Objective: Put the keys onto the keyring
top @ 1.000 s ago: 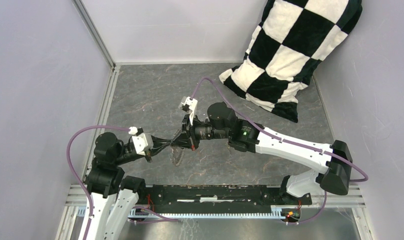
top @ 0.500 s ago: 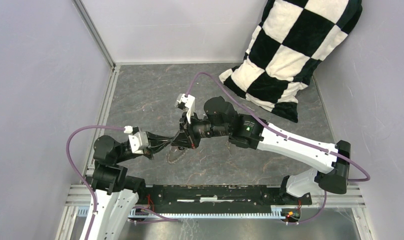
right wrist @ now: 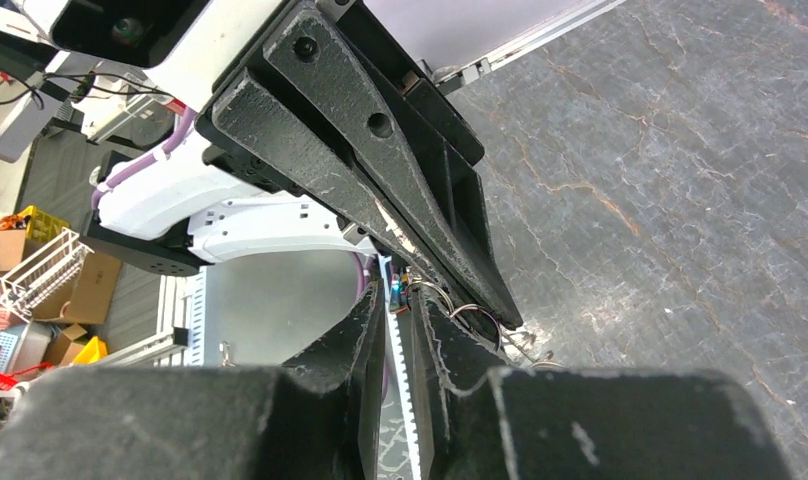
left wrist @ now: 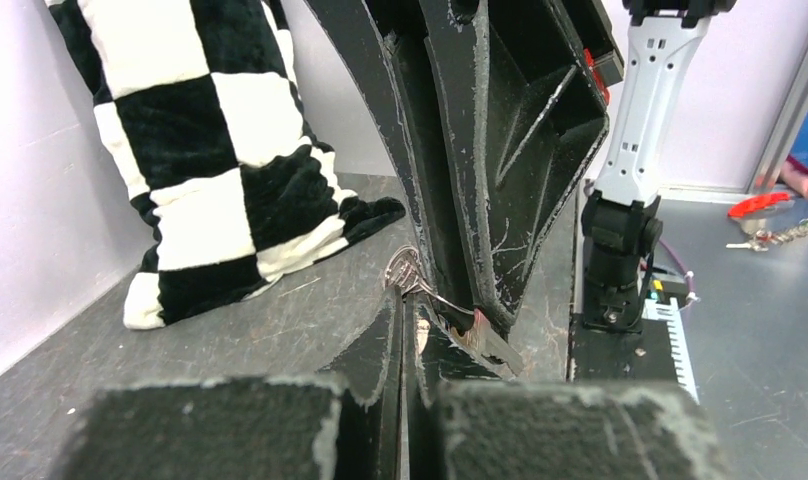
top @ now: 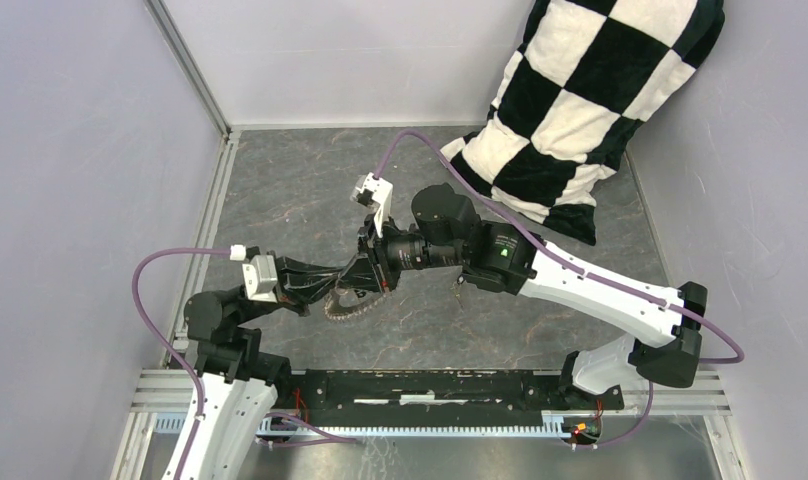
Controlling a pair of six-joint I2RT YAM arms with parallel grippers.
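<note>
Two robot arms meet tip to tip over the middle of a grey marbled surface point(top: 280, 200). The left tool point(top: 332, 284) is pinched shut on the keyring point(top: 348, 305) — a toothed wreath of small keys just near of the tips. The right tool point(top: 363, 278), right up against it, has its fingers point(right wrist: 365, 330) parted by a thin gap — nothing shows between them. A checked pillow point(top: 580, 110) leans at the far right.

keyring point(top: 348, 306): dull brownish-silver metal | table point(top: 310, 190): matt grey, marble-veined | pillow point(top: 580, 110), 1 o'clock: plush cloth, black-white checks | right fingers point(left wrist: 500, 150): matt black plastic, scuffed | arm point(top: 600, 295): smooth white plastic
</note>
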